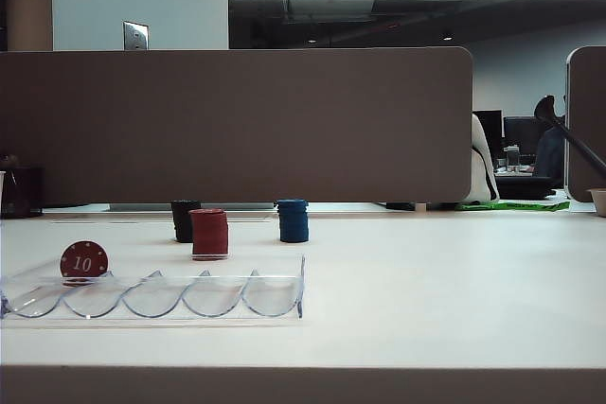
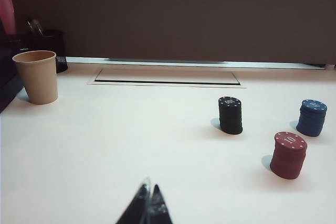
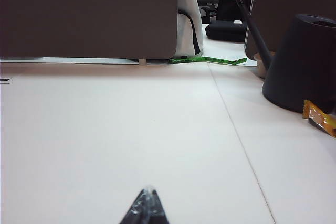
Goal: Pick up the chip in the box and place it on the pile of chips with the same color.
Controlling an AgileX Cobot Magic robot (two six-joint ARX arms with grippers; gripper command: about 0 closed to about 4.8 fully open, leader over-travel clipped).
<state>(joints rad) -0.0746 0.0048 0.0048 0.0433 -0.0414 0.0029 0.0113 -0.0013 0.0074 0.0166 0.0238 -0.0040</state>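
Observation:
A dark red chip [image 1: 83, 260] marked "10" stands on edge in the second slot from the left end of the clear scalloped box [image 1: 189, 298] at the table's front left. Behind the box stands the dark red pile of chips [image 1: 209, 234], which the left wrist view also shows [image 2: 288, 155]. Neither arm appears in the exterior view. My left gripper [image 2: 149, 189] is shut with nothing in it, well above bare table short of the stacks. My right gripper [image 3: 149, 190] is shut and empty too, over bare table off to the right.
A black stack [image 1: 184, 220] and a blue stack [image 1: 293, 219] flank the red pile. A paper cup [image 2: 37, 76] and a dark mesh holder [image 2: 51, 48] stand at the far left. A dark cone-shaped base [image 3: 302, 64] and an orange wrapper [image 3: 320, 118] sit to the right. A brown partition [image 1: 237, 125] walls the back.

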